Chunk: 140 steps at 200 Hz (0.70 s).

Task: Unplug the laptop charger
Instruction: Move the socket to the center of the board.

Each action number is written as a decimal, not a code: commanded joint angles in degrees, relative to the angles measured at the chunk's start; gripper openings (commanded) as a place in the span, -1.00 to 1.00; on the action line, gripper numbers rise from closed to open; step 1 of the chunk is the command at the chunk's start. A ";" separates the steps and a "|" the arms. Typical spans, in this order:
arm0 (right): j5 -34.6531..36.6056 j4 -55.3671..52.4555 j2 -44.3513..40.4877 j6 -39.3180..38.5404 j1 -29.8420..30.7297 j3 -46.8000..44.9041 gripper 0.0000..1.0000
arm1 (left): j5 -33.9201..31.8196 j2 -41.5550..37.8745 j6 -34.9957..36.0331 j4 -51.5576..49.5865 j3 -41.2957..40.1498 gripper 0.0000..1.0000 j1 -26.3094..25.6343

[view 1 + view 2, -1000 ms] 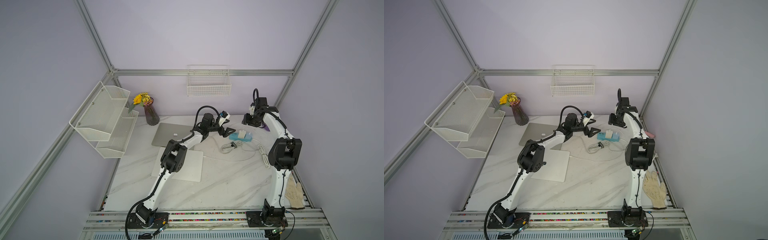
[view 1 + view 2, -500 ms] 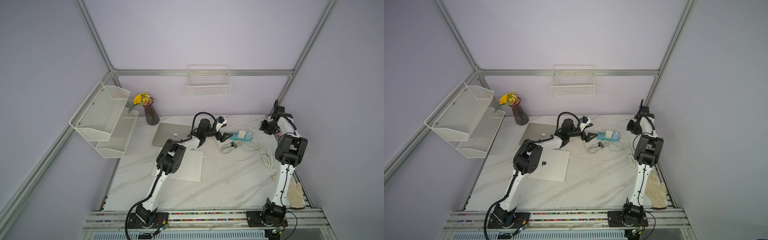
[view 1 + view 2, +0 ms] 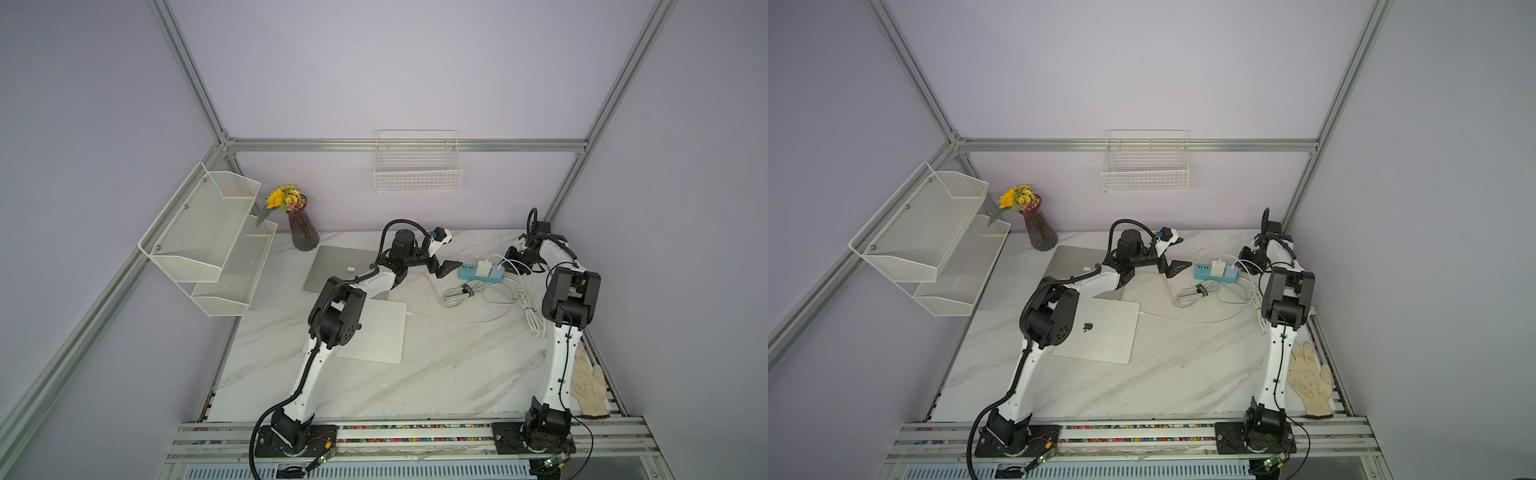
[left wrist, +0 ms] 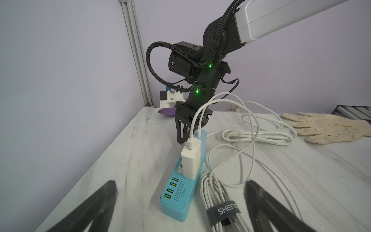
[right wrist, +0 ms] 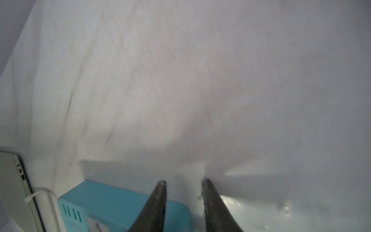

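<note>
Marble table (image 3: 436, 374), S204 power strip (image 4: 176, 198), charger (image 4: 190, 160) plugged in, left tool (image 4: 180, 183) wide apart, right tool (image 5: 184, 180) narrowly parted

Right gripper (image 5: 184, 181) jaws slightly apart at blue power strip (image 5: 112, 200) end

Right wrist view is all soft blur: the right gripper (image 5: 184, 180) shows a pale smear between its dark tips, cable or table, no telling, and the power strip (image 5: 112, 202) and a laptop (image 5: 11, 190) run off the frame's edge. In the left wrist view the laptop charger (image 4: 190, 158) buries its prongs in the strip. In both top views, right of centre, that gripper sits too small to read its jaws.
</note>
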 commanded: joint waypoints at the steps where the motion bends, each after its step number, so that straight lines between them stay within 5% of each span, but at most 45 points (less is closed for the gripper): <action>1: -1.97 2.59 -1.89 1.73 2.21 -6.74 -0.32 | 0.95 0.80 5.20 -4.31 2.47 1.00 0.08; 60: -7.31 14.07 -8.33 13.17 4.26 -18.92 -0.41 | -0.83 0.18 6.31 -4.58 0.45 1.00 -0.49; 140: -9.02 19.56 -8.44 18.70 7.71 -22.17 -0.46 | -1.50 3.90 9.56 -11.88 5.24 0.99 -2.86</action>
